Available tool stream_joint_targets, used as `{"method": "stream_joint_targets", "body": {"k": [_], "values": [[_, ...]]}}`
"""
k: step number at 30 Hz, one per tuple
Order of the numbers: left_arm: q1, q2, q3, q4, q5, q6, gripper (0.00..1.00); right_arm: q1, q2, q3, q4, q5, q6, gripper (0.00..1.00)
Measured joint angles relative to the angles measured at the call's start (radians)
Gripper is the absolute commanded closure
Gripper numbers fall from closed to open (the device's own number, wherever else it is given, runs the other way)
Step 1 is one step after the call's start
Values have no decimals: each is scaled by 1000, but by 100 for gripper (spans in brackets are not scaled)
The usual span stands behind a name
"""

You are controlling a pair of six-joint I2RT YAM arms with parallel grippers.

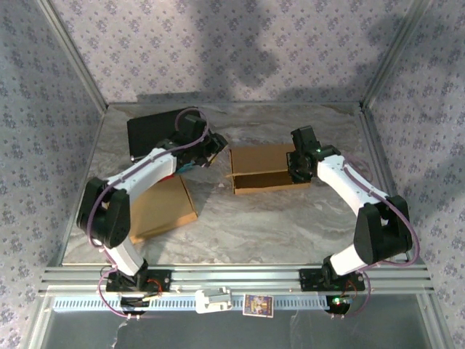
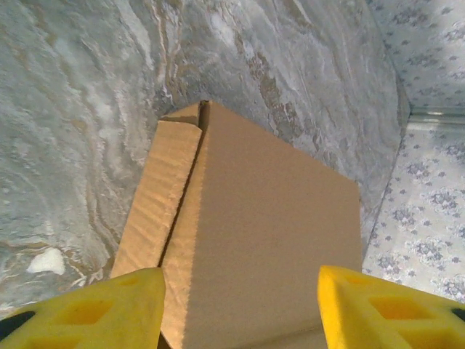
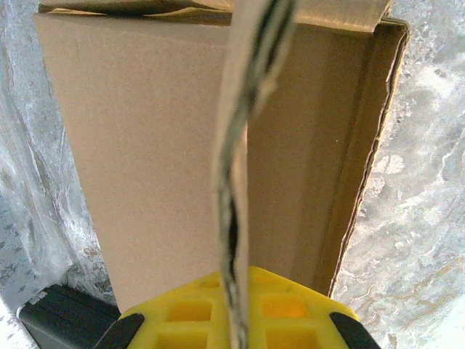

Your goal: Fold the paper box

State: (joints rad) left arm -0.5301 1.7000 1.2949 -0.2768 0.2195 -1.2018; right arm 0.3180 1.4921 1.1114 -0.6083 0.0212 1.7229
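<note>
While pinching paper box (image 1: 261, 163) flap (image 3: 236, 145) in right hand (image 3: 232, 313) | left hand (image 2: 240, 298) spread wide, box just ahead | best: fold flap over slowly, steadying box with left hand.

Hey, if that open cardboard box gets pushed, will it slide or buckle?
Likely light: the box is thin, hollow corrugated board. The wall pinched in the right hand looks wavy, so it may flex. On the smooth table it probably slides.
</note>
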Motion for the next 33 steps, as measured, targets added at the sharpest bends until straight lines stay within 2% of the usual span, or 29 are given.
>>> {"method": "stream_joint_targets", "body": {"k": [5, 14, 19, 22, 26, 28, 33], "values": [[0, 76, 32, -27, 58, 12, 49, -6, 3, 0, 6, -6, -19, 100], [-21, 182, 33, -58, 120, 110, 47, -13, 46, 0, 6, -34, -54, 100], [-41, 227, 33, -57, 147, 145, 49, -17, 78, 0, 4, -52, -72, 96], [-43, 232, 33, -60, 151, 167, 54, -23, 90, 0, -7, -61, -84, 86], [-42, 232, 33, -61, 150, 199, 60, -31, 91, 2, -40, -76, -131, 61], [-42, 232, 33, -63, 147, 214, 62, -42, 91, 29, -100, -86, -197, 49], [-42, 232, 33, -70, 134, 256, 63, -66, 61, 199, -260, -78, -443, 31]]}}
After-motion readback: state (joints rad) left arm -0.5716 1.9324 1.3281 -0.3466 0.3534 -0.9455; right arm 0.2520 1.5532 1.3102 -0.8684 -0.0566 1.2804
